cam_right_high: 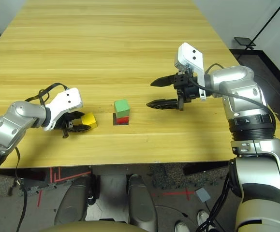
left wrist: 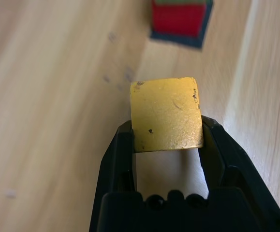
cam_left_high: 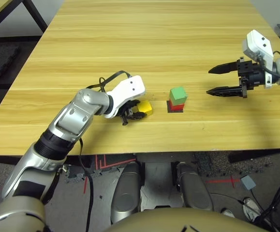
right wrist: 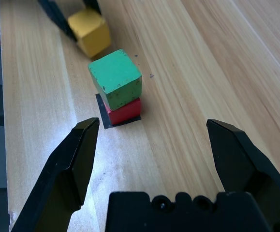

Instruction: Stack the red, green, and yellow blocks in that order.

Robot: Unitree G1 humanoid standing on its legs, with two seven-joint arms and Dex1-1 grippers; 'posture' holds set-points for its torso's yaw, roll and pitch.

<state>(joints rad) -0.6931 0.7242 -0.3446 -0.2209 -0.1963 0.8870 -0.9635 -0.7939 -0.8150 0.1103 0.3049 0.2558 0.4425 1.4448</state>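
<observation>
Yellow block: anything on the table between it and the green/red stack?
Nothing visible. The yellow block sits in the shut left gripper; bare table separates it from the green block atop the red block.

A light wooden desk (cam_left_high: 130, 43) carries a small flat black square patch (right wrist: 102, 116). Beyond its near edge, dark floor (cam_left_high: 101, 166) shows red tape marks (cam_left_high: 100, 161).

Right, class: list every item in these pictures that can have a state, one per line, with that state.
Left pincer: shut on the yellow block.
Yellow block: gripped, at table level beside the stack.
Green block: resting on the red block, slightly askew.
Red block: bottom of stack, on the black square patch.
Right pincer: open, holding nothing.
</observation>
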